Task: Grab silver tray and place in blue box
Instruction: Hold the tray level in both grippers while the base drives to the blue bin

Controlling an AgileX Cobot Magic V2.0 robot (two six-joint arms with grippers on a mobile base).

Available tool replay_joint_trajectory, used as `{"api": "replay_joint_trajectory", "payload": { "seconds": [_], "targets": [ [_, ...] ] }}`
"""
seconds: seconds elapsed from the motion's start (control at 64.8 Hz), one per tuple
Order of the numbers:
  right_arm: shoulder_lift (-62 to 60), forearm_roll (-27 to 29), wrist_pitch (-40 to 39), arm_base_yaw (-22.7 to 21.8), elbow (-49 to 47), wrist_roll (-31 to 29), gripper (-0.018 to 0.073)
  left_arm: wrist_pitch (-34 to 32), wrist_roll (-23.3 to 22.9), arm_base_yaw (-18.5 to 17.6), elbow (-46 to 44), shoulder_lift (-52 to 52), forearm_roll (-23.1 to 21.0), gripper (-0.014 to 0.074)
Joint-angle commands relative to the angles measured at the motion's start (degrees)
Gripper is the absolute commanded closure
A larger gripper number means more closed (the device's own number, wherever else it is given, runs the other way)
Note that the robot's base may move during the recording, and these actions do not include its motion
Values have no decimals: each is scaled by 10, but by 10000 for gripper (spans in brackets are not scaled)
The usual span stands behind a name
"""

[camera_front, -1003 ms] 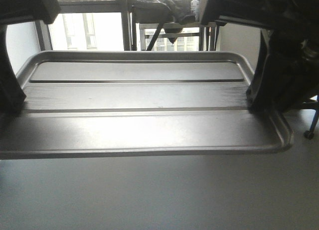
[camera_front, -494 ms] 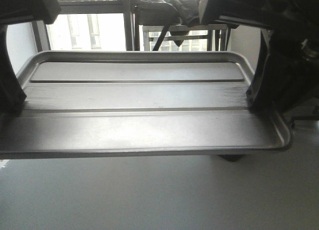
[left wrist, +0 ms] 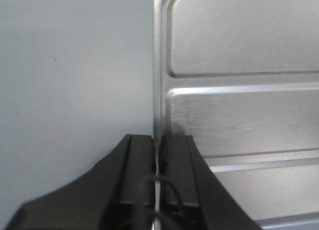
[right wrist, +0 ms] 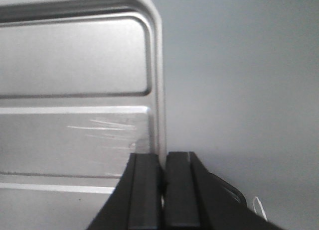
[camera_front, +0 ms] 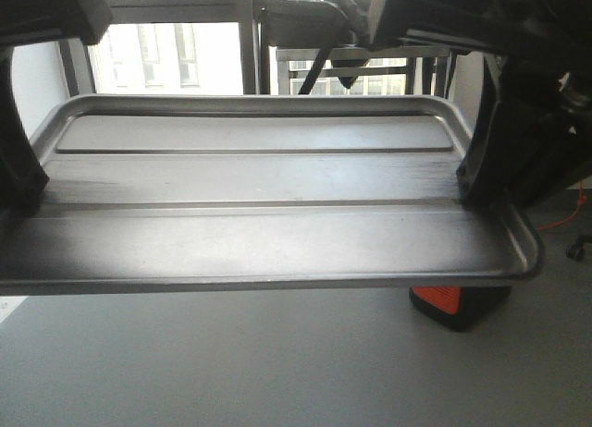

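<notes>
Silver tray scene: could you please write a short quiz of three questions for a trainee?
1. True or false: only one tool holds the silver tray.
2. In the front view, what shows below the tray's right corner? A) a green bottle B) an orange and black object C) a white cup
3. Fill in: the left tool and the right tool are each shut on the tray's ____.
Key: 1 false; 2 B; 3 rim.

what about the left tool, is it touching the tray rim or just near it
Touching. The left wrist view shows the left tool shut on the tray at its side rim, one finger against each face, no gap.
</notes>
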Motion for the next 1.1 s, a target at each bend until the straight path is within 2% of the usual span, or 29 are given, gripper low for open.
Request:
{"api": "replay_joint_trajectory", "payload": {
  "seconds": [0.0,1.08],
  "targets": [
    [-15,-32,-5,-4,-14,1,501,0,0,-3,-15,-13,15,611],
    [-15,-32,-5,-4,-14,1,501,0,0,-3,-15,-13,15,611]
  ]
}}
